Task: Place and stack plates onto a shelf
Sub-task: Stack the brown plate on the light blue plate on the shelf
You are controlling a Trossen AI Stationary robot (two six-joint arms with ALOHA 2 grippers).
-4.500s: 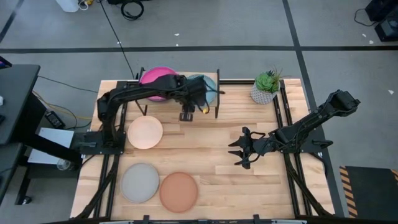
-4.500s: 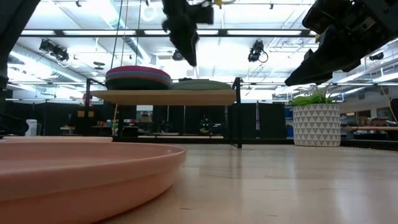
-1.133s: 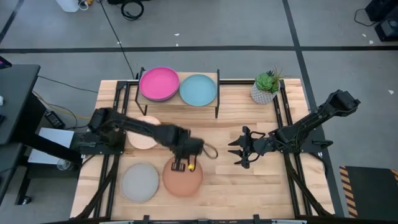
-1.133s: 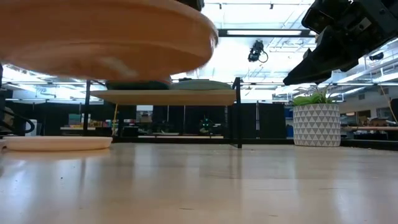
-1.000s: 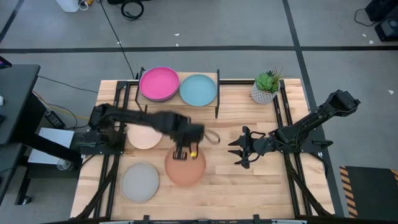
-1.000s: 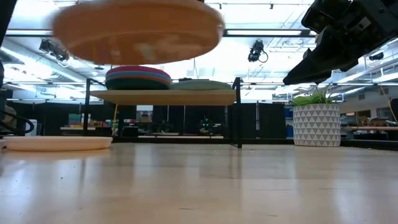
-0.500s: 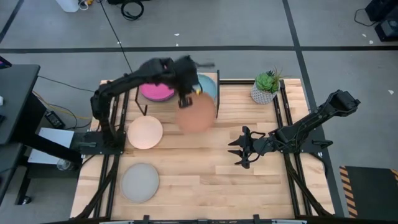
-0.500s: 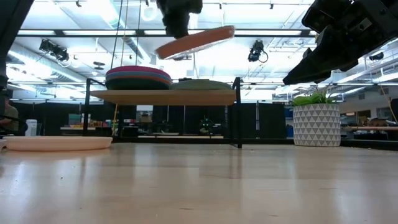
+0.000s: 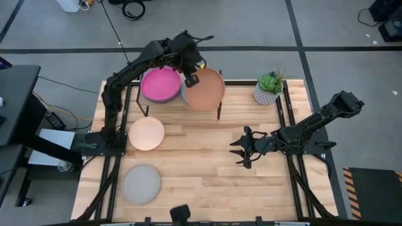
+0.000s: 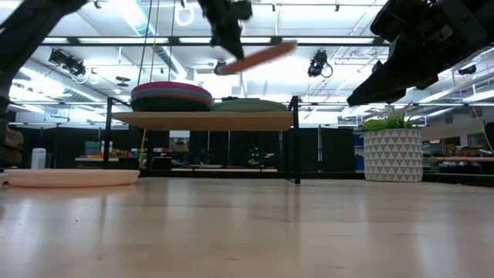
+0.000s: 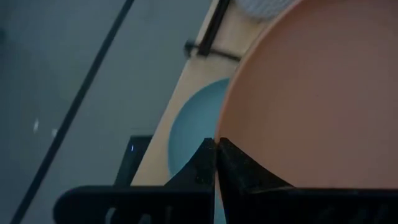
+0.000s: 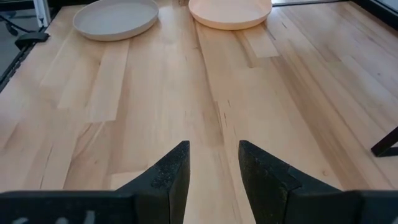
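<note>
My left gripper [image 9: 190, 79] is shut on a terracotta plate [image 9: 205, 90] and holds it in the air over the right half of the shelf [image 10: 204, 120]. Under it, a light blue plate [image 11: 193, 134] lies on the shelf board. A stack topped by a magenta plate [image 9: 159, 85] sits on the shelf's left half. A cream plate [image 9: 146, 134] and a grey plate [image 9: 141, 184] lie flat on the table. My right gripper [image 9: 242, 151] hovers open over the table's right middle with nothing between its fingers. My left gripper pinches the terracotta plate's rim [image 11: 219, 134] between its two fingers, on the plate's left edge. The fingers come from the table's left side, slanting down. The plate is lifted clear above the shelf and tilted, its free edge [image 10: 289, 46] higher than the held edge.
A potted plant [image 9: 269, 88] in a white pot stands at the far right, beside the shelf. Black frame rails run along the table's left and right sides. Bare wood lies between the shelf and the near edge.
My left gripper has carried the terracotta plate up from over the table's near middle toward the far edge, to above the shelf's right half. The plate was level a second ago and now tilts. The right arm has kept still.
</note>
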